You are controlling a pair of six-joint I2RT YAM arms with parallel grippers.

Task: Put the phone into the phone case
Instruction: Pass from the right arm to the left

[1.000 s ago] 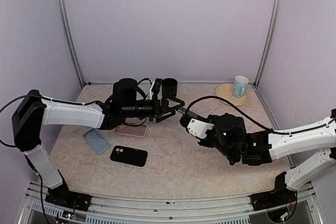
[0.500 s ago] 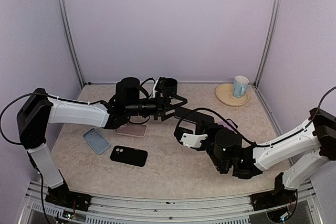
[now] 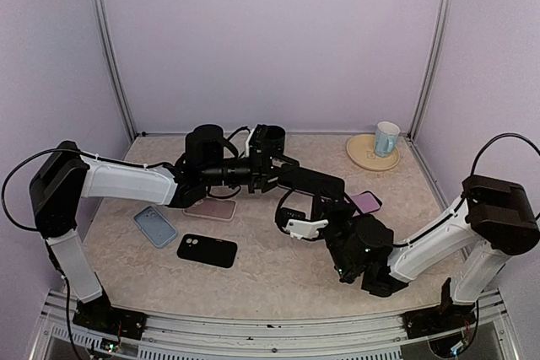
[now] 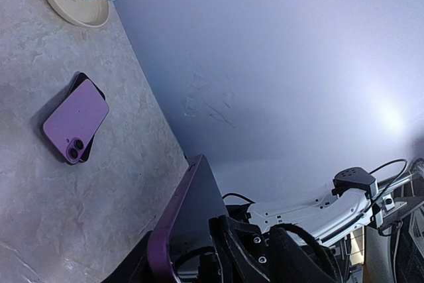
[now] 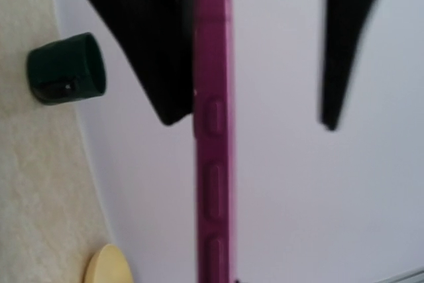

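Observation:
A purple phone case [image 3: 310, 181] with a dark face hangs above the middle of the table, edge-on in the right wrist view [image 5: 212, 130]. Whether a phone sits in it I cannot tell. My right gripper [image 3: 336, 198] is shut on its near end, its fingers below the right wrist view. My left gripper [image 3: 274, 170] straddles the far end and is open. One black finger [image 5: 162, 51] touches the case; the other [image 5: 344, 44] stands well apart. A purple phone [image 4: 75, 118] with two lenses lies back up on a dark flat thing, right of centre [image 3: 367, 201].
A light blue case [image 3: 155, 227] and a black case [image 3: 207, 250] lie at the front left. A pinkish flat thing [image 3: 211, 208] lies under the left arm. At the back right, a cup [image 3: 386, 137] stands on a cream plate [image 3: 364, 153].
My right arm has folded in, turning the purple case. The left arm reached slightly forward and its fingers have narrowed from wide open.

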